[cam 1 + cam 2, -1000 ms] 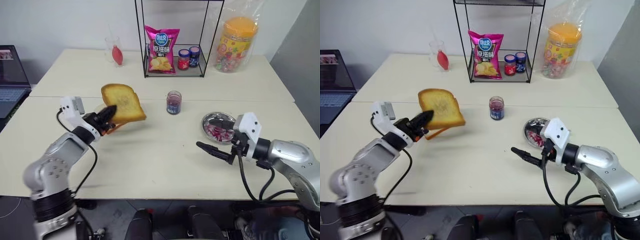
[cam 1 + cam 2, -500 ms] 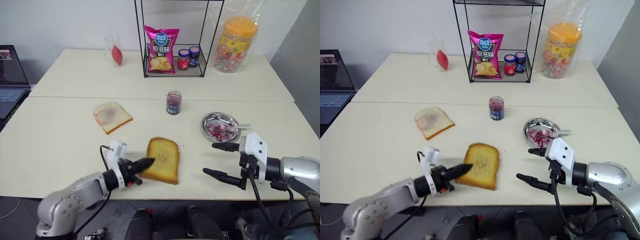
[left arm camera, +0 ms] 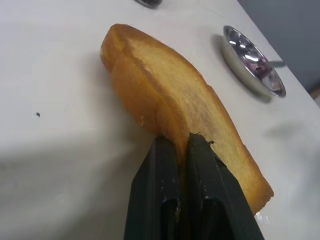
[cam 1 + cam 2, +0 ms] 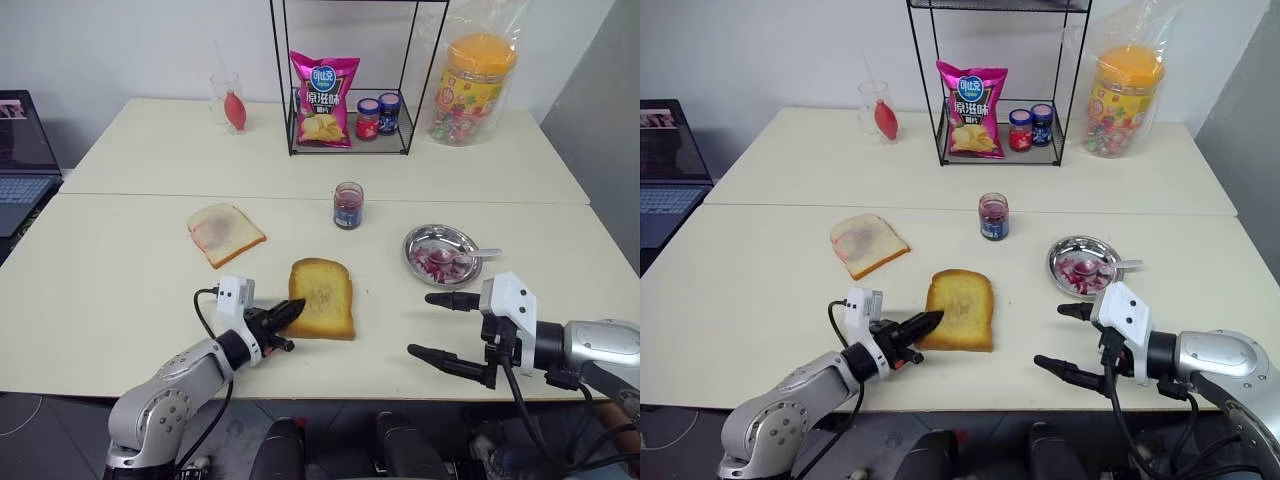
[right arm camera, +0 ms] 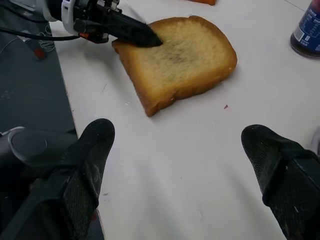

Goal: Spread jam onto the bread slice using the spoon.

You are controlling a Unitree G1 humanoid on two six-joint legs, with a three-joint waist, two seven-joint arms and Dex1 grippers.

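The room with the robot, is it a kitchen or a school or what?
Probably an office or lab set up like a snack table, not a real kitchen. Plain pale tables stand against a bare wall, a laptop sits at one side, and a small wire rack holds a chip bag.

Chip bag (image 4: pixel 323 84) on wire shelf (image 4: pixel 352 75)
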